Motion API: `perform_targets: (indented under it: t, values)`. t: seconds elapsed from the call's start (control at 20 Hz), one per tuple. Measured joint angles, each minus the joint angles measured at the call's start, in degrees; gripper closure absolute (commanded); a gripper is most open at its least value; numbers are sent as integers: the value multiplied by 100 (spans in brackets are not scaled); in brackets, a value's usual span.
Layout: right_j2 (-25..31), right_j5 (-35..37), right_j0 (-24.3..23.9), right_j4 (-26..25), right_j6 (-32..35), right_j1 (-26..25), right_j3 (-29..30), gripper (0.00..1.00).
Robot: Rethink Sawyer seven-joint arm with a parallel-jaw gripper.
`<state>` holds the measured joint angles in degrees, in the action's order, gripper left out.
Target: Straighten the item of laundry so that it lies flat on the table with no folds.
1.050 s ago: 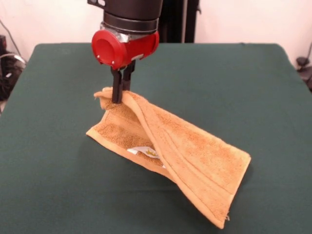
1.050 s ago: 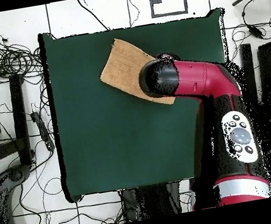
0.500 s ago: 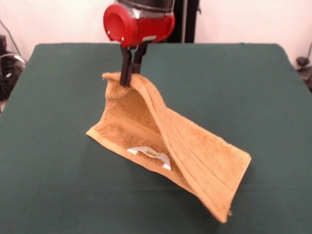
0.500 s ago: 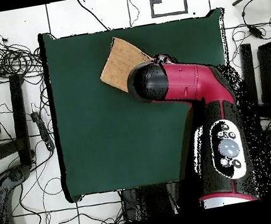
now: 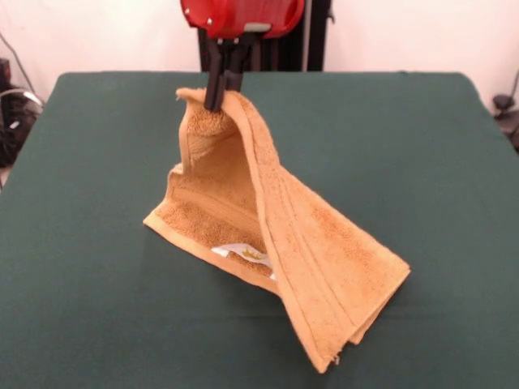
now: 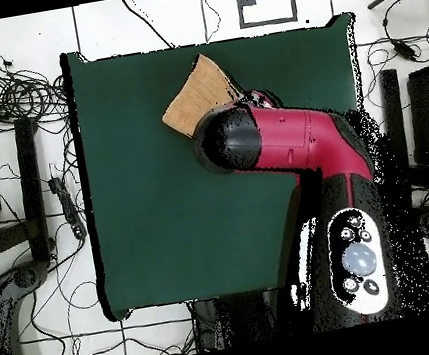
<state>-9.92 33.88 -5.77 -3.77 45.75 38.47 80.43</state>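
The orange-tan towel (image 5: 268, 227) hangs in a tent shape from one lifted corner, its lower edge and right corner still resting on the green table (image 5: 422, 146). A white label (image 5: 239, 252) shows on the lower fold. My gripper (image 5: 221, 96) is shut on the towel's top corner, high above the table. In the overhead view the red arm (image 6: 283, 139) covers most of the towel (image 6: 197, 95); the gripper itself is hidden there.
Cables and dark stands lie on the floor to the left (image 6: 3, 99) and right (image 6: 410, 112) of the table in the overhead view. The towel sits toward one side of the green cloth (image 6: 164, 214).
My gripper has risen with the towel corner. The towel has been drawn up taller and steeper, and its free right corner has slid inward.
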Motion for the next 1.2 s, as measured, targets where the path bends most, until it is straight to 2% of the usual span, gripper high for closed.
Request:
perform_targets:
  t: [0.85,1.2]
  values:
    - [-80,-1,-2,-7,1,57,237,100]
    - [-80,-111,-2,-17,1,-110,241,100]
